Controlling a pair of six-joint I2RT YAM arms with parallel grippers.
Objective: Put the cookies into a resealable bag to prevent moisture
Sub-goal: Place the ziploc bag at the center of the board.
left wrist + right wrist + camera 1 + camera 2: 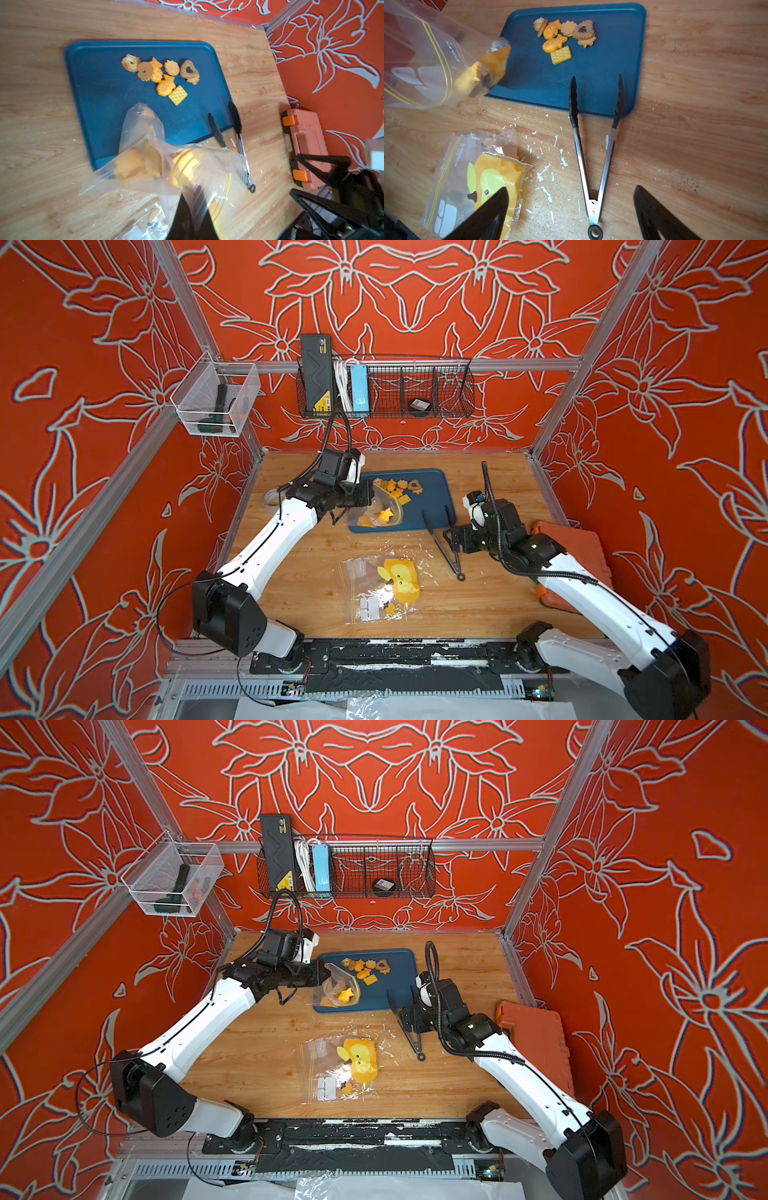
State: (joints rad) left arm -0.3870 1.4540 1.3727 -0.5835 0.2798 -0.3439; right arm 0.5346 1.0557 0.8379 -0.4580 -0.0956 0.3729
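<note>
Cookies (160, 76), nine small orange, yellow and brown biscuits, on one blue plastic tray (99, 83); one black-tipped steel tongs (592, 205) lies spread, pinching nothing.

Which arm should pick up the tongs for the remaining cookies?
Right. The right fingers, open, hang over the tongs; the left fingers are shut on the bag.

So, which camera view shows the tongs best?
The right wrist view: the tongs lie fully visible, open, black tips on the blue tray. In both top views they are small and the right gripper partly covers them. The left wrist view shows them partly behind the clear bag.
</note>
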